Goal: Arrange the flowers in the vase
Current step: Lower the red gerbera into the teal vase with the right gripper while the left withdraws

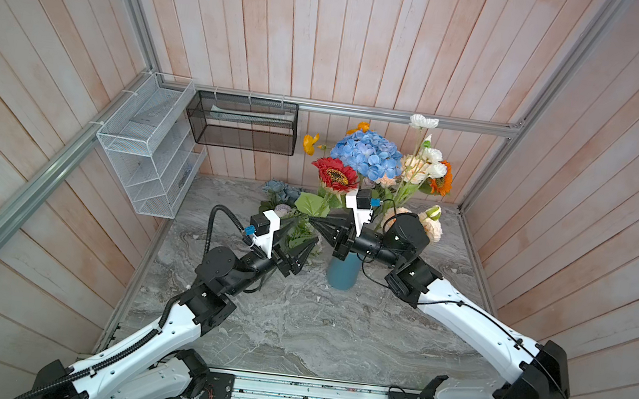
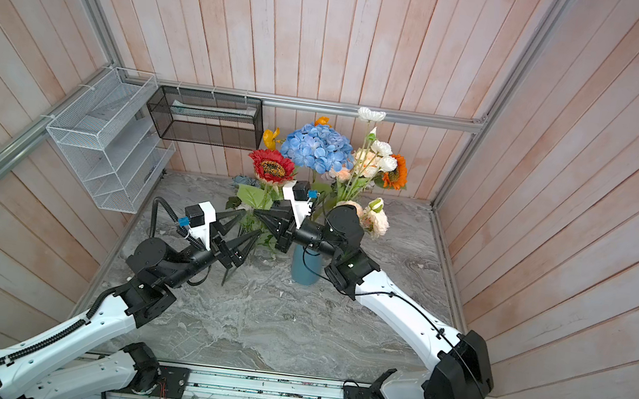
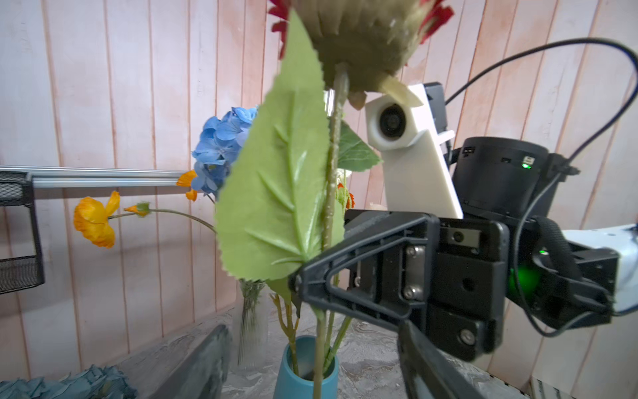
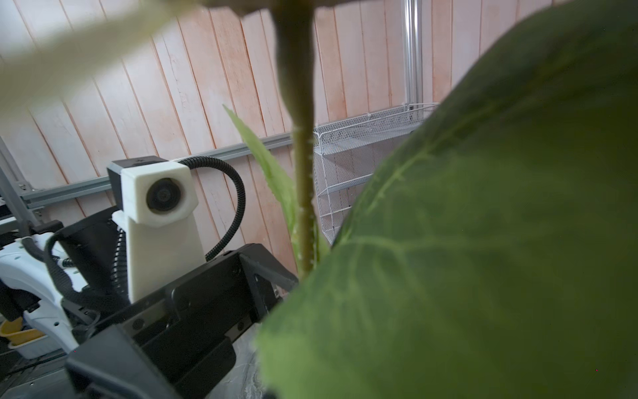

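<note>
Pinched shut on stem of red sunflower point(image 1: 336, 174): right tool point(image 1: 313, 221), tips pointing across toward left arm; bloom just above the tips, big green leaf point(image 3: 276, 193) right at them and filling most of right wrist view; stem running down from the tips outside blue vase point(image 1: 343, 273), upright on counter point(image 1: 292, 331) directly below right tool's body; same grip in left wrist view, tool point(image 3: 301, 281) closed at the stem, vase point(image 3: 303, 366) underneath with other stems in it.

Spread wide, holding nothing: left tool point(image 2: 249, 225), just beside right tool's tips and a little nearer the arm bases; touching leaf or not, cannot tell.

Behind right tool, toward back wall, all standing tall: blue hydrangea point(image 1: 367, 154), orange poppy point(image 1: 310, 143), white blooms point(image 1: 423, 121), orange sunflower point(image 1: 442, 179); which vase for each, cannot tell.

Just beside right tool's wrist motor: peach roses point(image 1: 431, 228).

Beyond left tool, low near counter: dusty-blue roses point(image 1: 281, 192); behind blue vase in left wrist view: clear glass vase point(image 3: 252, 331).

Well off to left tool's side, on walls: white wire basket point(image 1: 141, 135), black mesh basket point(image 1: 244, 123).
</note>
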Controlling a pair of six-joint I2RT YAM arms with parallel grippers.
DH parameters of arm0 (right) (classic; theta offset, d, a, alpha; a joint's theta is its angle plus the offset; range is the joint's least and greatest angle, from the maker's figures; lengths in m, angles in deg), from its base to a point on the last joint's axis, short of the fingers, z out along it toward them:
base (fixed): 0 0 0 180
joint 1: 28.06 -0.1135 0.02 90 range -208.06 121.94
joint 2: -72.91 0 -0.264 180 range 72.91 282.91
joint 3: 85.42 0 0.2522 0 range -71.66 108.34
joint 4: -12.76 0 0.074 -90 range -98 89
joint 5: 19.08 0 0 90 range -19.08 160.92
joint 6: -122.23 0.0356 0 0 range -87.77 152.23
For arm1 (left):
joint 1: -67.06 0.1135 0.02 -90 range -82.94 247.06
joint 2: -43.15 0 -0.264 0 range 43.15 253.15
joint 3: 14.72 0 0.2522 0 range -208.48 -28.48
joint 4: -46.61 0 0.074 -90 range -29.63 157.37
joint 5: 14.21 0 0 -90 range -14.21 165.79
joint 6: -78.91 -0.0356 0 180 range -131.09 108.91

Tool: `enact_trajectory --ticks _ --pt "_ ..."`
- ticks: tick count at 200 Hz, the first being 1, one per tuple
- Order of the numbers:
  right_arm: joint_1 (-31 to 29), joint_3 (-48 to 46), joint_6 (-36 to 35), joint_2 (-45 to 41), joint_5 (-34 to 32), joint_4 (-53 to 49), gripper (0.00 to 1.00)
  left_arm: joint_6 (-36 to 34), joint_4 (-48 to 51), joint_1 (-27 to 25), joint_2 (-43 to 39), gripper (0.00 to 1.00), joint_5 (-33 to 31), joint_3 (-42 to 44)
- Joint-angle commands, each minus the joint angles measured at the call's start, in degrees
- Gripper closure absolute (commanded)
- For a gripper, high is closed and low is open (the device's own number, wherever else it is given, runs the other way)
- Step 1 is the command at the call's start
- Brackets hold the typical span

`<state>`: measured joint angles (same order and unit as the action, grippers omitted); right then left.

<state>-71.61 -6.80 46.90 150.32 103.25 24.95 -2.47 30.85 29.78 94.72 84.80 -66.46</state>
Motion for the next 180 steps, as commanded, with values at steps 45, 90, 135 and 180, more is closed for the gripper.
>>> enact_trajectory --ticks 45,90,135,180 --pt "0.20 0.84 -15.22 -7.66 -13.53 -11.33 1.00 11.64 0.89 4.71 0.06 0.00 -13.37 5.69" --pt "0.22 -5.43 -21.45 -13.69 -22.76 -9.22 1.00 16.77 -0.81 7.61 5.97 0.00 -10.15 5.93" --pt "0.65 -8.16 -26.46 -17.02 -30.74 -8.39 1.00 18.73 -0.28 7.73 12.76 0.00 -6.67 3.47" --pt "2.48 -7.60 -29.47 -15.21 -33.67 -6.75 1.00 19.77 -0.15 7.79 14.00 0.00 -7.67 3.33"
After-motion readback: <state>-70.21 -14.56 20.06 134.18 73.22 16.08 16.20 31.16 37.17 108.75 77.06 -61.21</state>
